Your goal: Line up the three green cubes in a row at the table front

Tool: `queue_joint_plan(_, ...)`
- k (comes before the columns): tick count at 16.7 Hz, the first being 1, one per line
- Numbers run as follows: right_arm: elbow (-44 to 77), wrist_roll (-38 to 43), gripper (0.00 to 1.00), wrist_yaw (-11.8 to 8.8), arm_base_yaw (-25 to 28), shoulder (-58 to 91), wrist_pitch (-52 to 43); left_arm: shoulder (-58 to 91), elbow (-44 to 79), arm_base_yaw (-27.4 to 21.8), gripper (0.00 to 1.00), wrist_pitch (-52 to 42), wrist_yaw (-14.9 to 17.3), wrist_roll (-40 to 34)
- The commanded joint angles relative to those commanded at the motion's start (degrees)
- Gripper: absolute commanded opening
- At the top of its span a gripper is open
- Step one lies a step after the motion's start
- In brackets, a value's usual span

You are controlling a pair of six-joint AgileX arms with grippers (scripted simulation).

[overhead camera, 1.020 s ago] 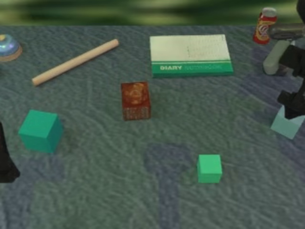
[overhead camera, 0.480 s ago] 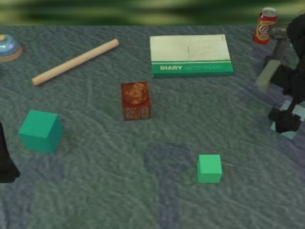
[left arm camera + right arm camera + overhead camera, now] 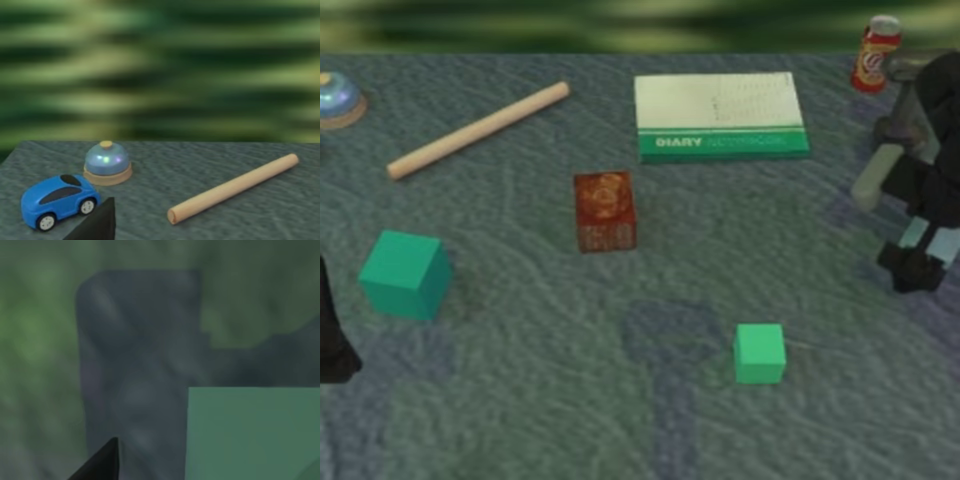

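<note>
light: you get soft, even brightness over the table.
shadows: faint beside the teal-green cube.
blur: green backdrop smeared.

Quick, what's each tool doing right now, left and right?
Left tool: parked at the table's left edge, holding nothing visible; open or shut cannot be told.
Right tool: at the right edge over the pale mint cube, not yet closed on it.
</note>
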Motion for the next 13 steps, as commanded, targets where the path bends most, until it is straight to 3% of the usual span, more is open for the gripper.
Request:
queue_joint_plan(12, 0.0, 0.0, 0.02, 0.0, 0.0, 0.0, 0.0, 0.0, 0.0, 0.0, 1.00, 0.0, 0.0, 0.0)
queue_joint_plan(13, 0.0, 0.0, 0.00, 0.0, 0.0, 0.0, 0.0, 0.0, 0.0, 0.0, 1.00, 0.0, 0.0, 0.0)
